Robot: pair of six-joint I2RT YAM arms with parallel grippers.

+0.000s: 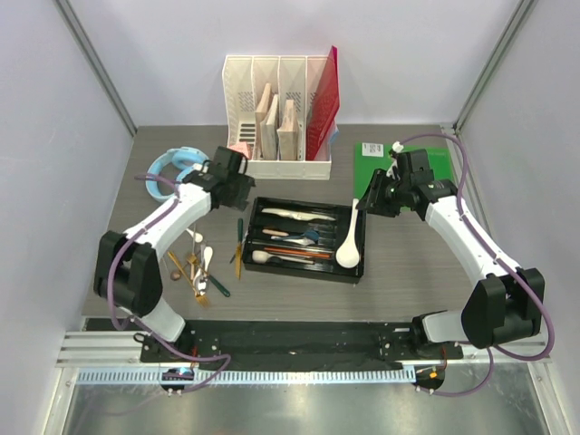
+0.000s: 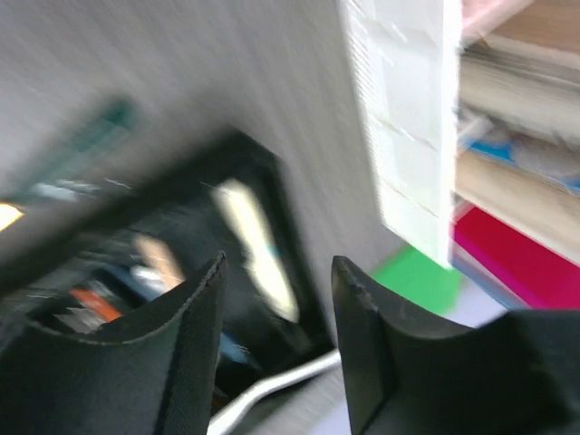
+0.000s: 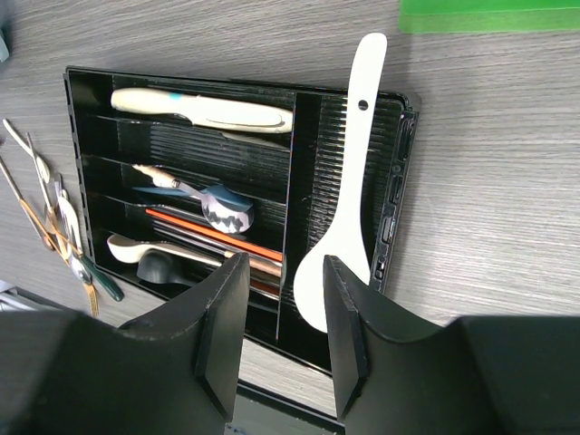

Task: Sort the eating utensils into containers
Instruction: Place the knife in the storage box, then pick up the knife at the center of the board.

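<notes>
The black cutlery tray (image 1: pixel 361 272) lies mid-table with several utensils in its long slots: a cream-handled piece (image 3: pixel 208 109), a blue spoon (image 3: pixel 222 207) and orange chopsticks (image 3: pixel 217 237). A large white spoon (image 1: pixel 349 237) lies in the tray's right compartment, its handle tip over the far rim. Loose spoons and forks (image 1: pixel 199 267) and a green-handled piece (image 1: pixel 240 234) lie on the table left of the tray. My left gripper (image 1: pixel 237 188) hovers over the tray's far-left corner, open and empty (image 2: pixel 279 267); its view is blurred. My right gripper (image 1: pixel 373 201) hangs by the tray's far-right corner, open, nothing between its fingers (image 3: pixel 285 267).
A white slotted file organizer (image 1: pixel 276 118) with boards and a red folder (image 1: pixel 324 104) stands at the back. A green board (image 1: pixel 412 163) lies at the back right, a light blue ring-shaped object (image 1: pixel 172 170) at the back left. Grey walls close in both sides.
</notes>
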